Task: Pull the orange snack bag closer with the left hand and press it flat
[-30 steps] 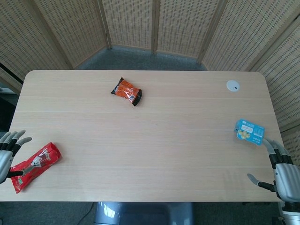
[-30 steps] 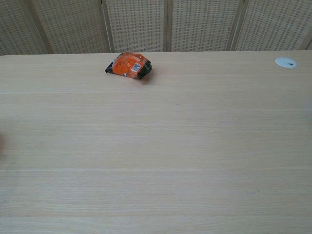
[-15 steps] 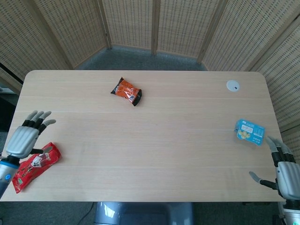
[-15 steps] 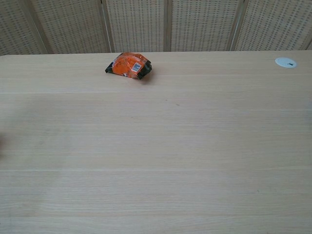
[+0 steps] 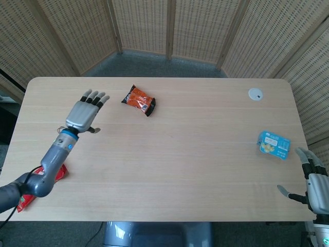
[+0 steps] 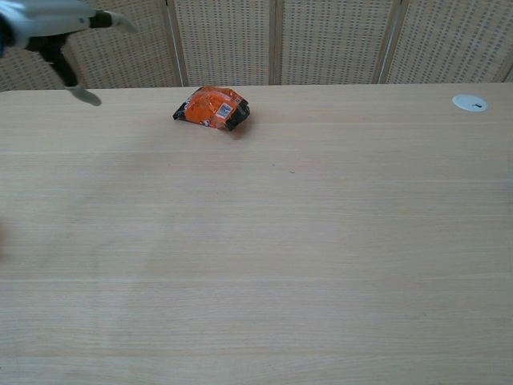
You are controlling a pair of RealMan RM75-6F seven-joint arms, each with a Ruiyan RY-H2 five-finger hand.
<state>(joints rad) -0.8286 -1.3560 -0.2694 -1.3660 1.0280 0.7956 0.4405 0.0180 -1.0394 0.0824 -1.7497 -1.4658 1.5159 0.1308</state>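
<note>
The orange snack bag (image 5: pixel 139 100) (image 6: pixel 212 108) lies puffed up on the far middle-left of the table, its black ends showing. My left hand (image 5: pixel 86 113) (image 6: pixel 58 27) hovers above the table to the left of the bag, fingers spread and holding nothing, a clear gap away from it. My right hand (image 5: pixel 314 186) sits at the table's near right corner, fingers apart and empty; the chest view does not show it.
A red snack bag (image 5: pixel 57 172) lies near the left front edge, partly hidden under my left forearm. A blue snack packet (image 5: pixel 274 144) rests near the right edge. A small white round disc (image 5: pixel 255 93) (image 6: pixel 470 102) sits at the far right.
My left hand moved from beside the red bag at the near left edge and swept forward and right toward the orange bag. The right hand slid slightly forward and to the right.
</note>
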